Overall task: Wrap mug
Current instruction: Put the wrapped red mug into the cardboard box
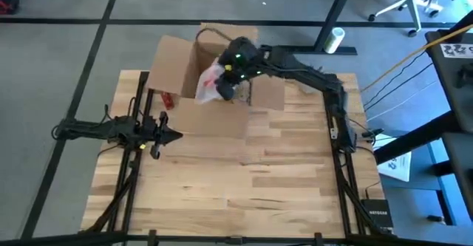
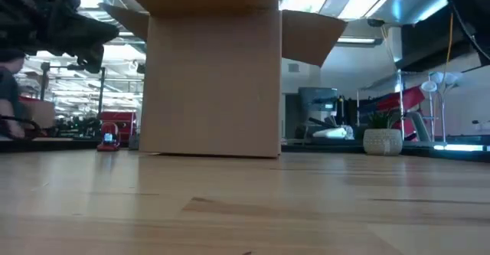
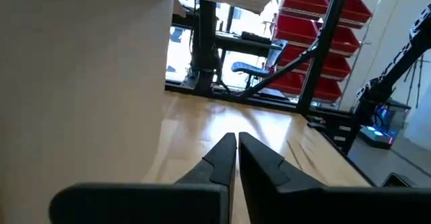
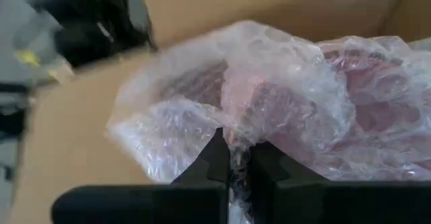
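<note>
1. My right arm (image 1: 318, 80) reaches from its base at the right edge of the tabletop (image 1: 236, 179) diagonally toward the far side, stretched long and low, with its wrist over the open box (image 1: 185, 69).
2. The right pincer (image 4: 232, 158) is pinching a fold of bubble wrap (image 4: 269, 96). Its two dark fingers (image 4: 212, 160) are closed on the plastic, as the right wrist view shows.
3. The wrapped bundle (image 1: 211, 83) hangs at the box's near rim, just beside the wrist. Something reddish shows through the plastic, but I cannot make out a mug's shape.
4. The box stands at the far middle of the tabletop with its flaps (image 1: 266, 94) spread outward; in the low view its brown wall (image 2: 214, 79) fills the centre.
5. My left arm (image 1: 111, 130) lies level over the left side of the tabletop, pointing inward, well apart from the bundle.
6. The left pincer (image 3: 237, 153) is pressed together, tips touching, with the box wall close on one side.
7. A small red object (image 1: 168, 100) sits on the tabletop just beside the box, between it and the left arm.
</note>
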{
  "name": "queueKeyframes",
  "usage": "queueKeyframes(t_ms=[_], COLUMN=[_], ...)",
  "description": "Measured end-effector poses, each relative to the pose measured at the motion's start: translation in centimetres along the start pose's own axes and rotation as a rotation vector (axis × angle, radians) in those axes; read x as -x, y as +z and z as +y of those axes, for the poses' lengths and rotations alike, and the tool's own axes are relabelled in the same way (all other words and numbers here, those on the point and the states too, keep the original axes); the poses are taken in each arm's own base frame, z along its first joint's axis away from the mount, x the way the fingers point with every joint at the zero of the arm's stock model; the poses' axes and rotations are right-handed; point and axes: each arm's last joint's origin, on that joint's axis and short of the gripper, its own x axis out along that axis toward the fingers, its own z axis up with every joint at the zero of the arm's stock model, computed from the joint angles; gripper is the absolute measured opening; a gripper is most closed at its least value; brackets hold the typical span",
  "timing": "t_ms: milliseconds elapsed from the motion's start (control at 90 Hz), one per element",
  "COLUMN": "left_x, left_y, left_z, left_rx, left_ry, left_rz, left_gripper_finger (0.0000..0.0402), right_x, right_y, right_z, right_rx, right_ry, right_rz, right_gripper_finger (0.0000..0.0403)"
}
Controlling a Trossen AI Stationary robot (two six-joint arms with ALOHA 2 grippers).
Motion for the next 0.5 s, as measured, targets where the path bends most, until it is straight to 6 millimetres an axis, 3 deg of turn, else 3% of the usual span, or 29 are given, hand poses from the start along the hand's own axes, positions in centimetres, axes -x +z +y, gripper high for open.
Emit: queueKeyframes(t_ms=[322,500], left_x=[0.0,0.0], left_y=[0.0,0.0], left_z=[0.0,0.0], left_rx=[0.000,0.000], left_ry=[0.000,0.001], left_rz=[0.000,0.000], left_gripper_finger=[0.0000,0.0000], right_x=[-5.8,-7.1], right_y=[-2.4,-3.0], right_z=[-2.8,-3.1], right_rx=[0.028,0.013], right_ry=[-0.123,-0.108], right_rz=[0.243,0.291], right_gripper_finger=[0.0001,0.0002])
